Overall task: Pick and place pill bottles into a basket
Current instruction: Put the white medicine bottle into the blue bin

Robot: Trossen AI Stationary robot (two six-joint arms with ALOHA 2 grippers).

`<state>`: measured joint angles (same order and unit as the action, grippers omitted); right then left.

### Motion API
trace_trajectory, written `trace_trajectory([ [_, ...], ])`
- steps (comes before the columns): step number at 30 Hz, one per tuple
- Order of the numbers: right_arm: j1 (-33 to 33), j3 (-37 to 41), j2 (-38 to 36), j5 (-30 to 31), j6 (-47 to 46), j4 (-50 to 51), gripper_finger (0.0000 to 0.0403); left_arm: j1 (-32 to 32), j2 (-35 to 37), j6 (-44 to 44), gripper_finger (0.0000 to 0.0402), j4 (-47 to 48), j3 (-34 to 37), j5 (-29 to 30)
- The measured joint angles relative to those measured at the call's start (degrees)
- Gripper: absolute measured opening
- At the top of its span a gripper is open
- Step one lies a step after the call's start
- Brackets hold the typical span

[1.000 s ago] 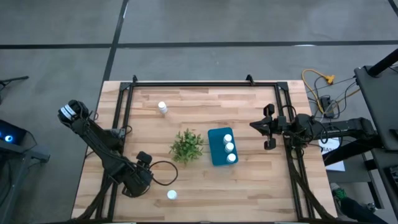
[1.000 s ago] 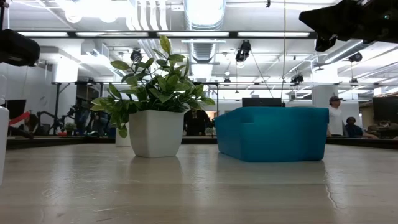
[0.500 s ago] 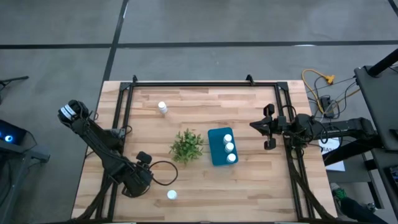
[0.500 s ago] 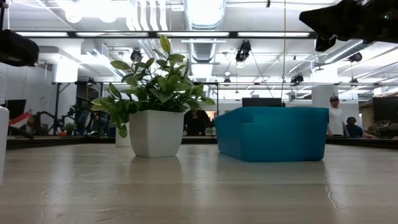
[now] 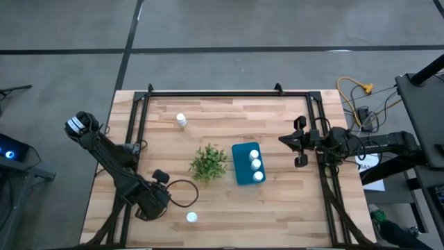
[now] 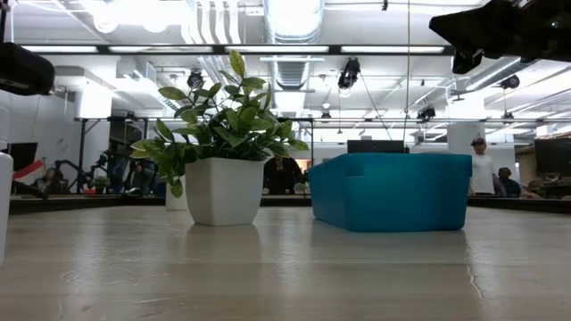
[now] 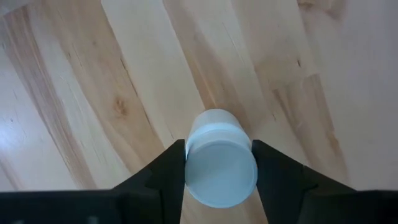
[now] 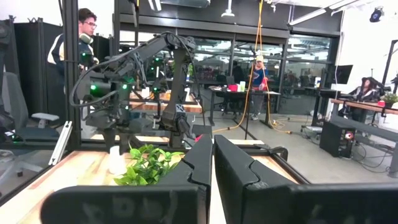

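Pill bottles: we count three [image 5: 255,164] standing in a row inside the basket, one [image 5: 181,120] alone on the far left part of the desk, and one [image 5: 191,217] near the front edge, just beside the left end effector. A sixth is between the left end effector's fingers.
Basket: the teal-blue basket [image 5: 241,171] sits mid-desk, just right of the potted plant [image 5: 208,162]; in the low view the basket [image 6: 393,191] and the plant [image 6: 221,143] stand side by side, apart.
Left end effector: the left end effector [image 5: 159,201] is low at the front left of the desk, and in its wrist view we see both dark fingers [image 7: 163,171] pressed against the sides of the sixth bottle [image 7: 220,159], holding it upright on the wood.
Right end effector: the right end effector [image 5: 287,140] waits raised over the right side of the desk, well apart from the basket; its wrist view shows the fingers [image 8: 200,157] narrow, nearly touching, with nothing between them.
Desk: the light wooden desk [image 5: 229,215] carries everything.
Background: people show in the room beyond the desk.
Change from earlier: the left end effector's fingers have closed further since half a second ago; both arms, all bottles, the basket and the plant are where they were.
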<state>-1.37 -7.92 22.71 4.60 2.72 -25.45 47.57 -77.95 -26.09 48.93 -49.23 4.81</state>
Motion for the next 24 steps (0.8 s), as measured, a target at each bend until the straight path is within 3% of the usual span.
trace_trajectory([
  [13, 0.00, 0.00, -0.01, 0.02, -0.04, 0.01, 0.0008, -3.79, 0.09, 3.09, 0.0144, 0.46, -6.04, -3.05],
  [24, 0.02, 0.00, -0.02, 0.04, 0.07, 0.01, 0.0008, -12.07, 0.04, 14.10, 0.0144, 5.16, -13.87, -3.64],
])
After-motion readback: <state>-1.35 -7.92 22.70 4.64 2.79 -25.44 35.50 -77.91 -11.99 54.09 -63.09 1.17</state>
